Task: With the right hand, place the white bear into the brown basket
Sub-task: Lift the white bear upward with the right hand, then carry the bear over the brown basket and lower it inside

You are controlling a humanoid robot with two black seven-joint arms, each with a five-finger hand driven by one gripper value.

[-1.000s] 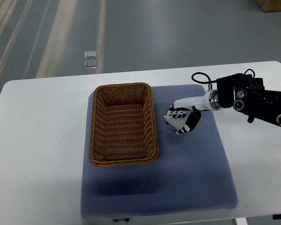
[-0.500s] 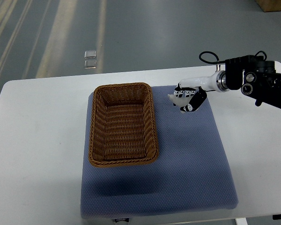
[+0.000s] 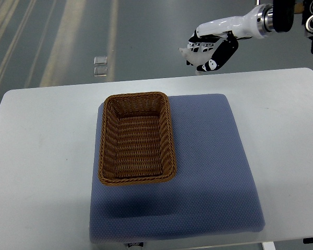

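Note:
My right hand (image 3: 207,51) is raised high above the table's far edge, up and to the right of the brown wicker basket (image 3: 170,136). Its fingers are curled around a small white thing, the white bear (image 3: 186,52), much of which shows at the hand's left side. The basket stands on the left half of the blue mat (image 3: 214,172) and holds nothing. The left arm is out of view.
The blue mat lies on a white table (image 3: 41,156). The right arm's black forearm (image 3: 297,13) enters at the top right corner. Two small clear squares (image 3: 100,65) lie on the grey floor beyond the table.
The right hand has lifted off the mat with the white bear and risen up and back, from beside the basket's right rim to well above the far table edge.

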